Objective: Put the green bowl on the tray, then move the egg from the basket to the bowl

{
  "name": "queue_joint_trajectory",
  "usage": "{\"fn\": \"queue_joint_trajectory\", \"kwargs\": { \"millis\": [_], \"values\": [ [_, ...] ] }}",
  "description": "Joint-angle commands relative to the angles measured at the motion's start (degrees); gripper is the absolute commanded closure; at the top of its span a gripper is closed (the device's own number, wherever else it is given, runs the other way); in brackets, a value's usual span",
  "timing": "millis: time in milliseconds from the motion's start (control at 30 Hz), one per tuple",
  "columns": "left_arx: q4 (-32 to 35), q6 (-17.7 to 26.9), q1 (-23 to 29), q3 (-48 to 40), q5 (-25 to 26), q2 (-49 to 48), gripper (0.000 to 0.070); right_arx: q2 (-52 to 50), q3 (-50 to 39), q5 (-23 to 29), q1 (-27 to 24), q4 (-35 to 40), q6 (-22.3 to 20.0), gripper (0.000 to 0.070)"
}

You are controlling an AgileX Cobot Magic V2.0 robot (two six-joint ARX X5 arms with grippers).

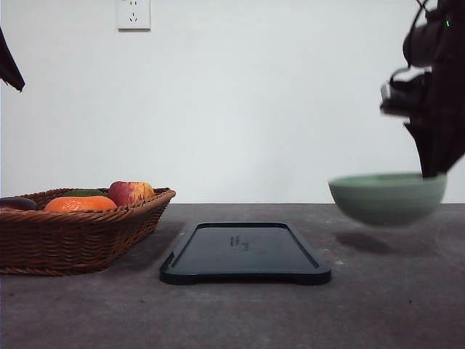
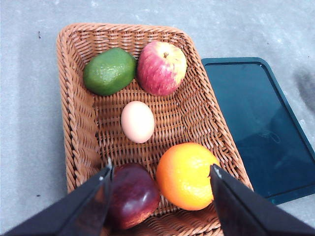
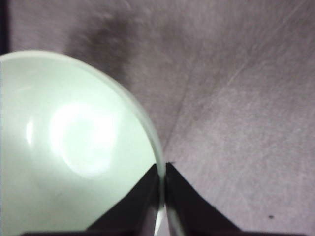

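Observation:
The green bowl hangs in the air at the right, above the table and clear of the tray. My right gripper is shut on its rim; the wrist view shows the two fingers pinching the rim of the bowl. The basket stands at the left. In the left wrist view the egg lies in the middle of the basket. My left gripper hovers open above the basket, its fingers apart over the fruit near the egg.
Beside the egg lie an avocado, a red apple, an orange and a dark red fruit. The dark tray lies just beside the basket. A wall socket sits high on the white wall.

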Motion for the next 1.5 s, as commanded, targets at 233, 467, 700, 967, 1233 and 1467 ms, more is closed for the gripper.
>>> {"fn": "queue_joint_trajectory", "kwargs": {
  "millis": [233, 467, 700, 967, 1233, 1467],
  "values": [
    [0.5, -0.1, -0.1, 1.4, 0.2, 0.2, 0.0311, 1.0, 11.4, -3.3, 7.0, -7.6, 1.1, 0.07],
    [0.4, -0.1, -0.1, 1.4, 0.2, 0.2, 0.0311, 3.1, 14.2, -3.0, 15.3, -4.4, 2.2, 0.07],
    [0.5, -0.1, -0.1, 1.4, 0.2, 0.2, 0.0311, 7.3, 14.3, -2.9, 20.7, 2.3, 3.1, 0.07],
    [0.4, -0.1, -0.1, 1.4, 0.2, 0.2, 0.0311, 12.2, 14.3, -2.0, 22.3, 8.5, 4.2, 0.07],
    [0.5, -1.3, -0.1, 1.4, 0.2, 0.2, 0.0311, 16.3, 14.3, -1.3, 22.4, 10.6, 4.0, 0.07],
    [0.5, -1.4, -0.1, 1.4, 0.2, 0.2, 0.0311, 18.4, 14.3, -0.8, 22.5, 10.9, 4.0, 0.07]
  ]
}}
